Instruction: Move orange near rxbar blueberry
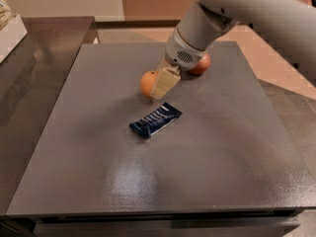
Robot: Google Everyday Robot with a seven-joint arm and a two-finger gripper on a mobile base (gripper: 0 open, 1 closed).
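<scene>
The orange [146, 82] is held in my gripper [157, 87] just behind the rxbar blueberry [155, 120], a dark navy wrapper lying slanted in the middle of the grey table [98, 172]. The cream fingers [165, 82] cover the orange's right side. The orange is close above or on the table surface; I cannot tell which.
A red-yellow apple [202, 64] sits behind the gripper, partly hidden by the arm's wrist [190, 48]. A darker counter [29, 73] adjoins the table on the left, with a white object [11, 31] at its far left edge.
</scene>
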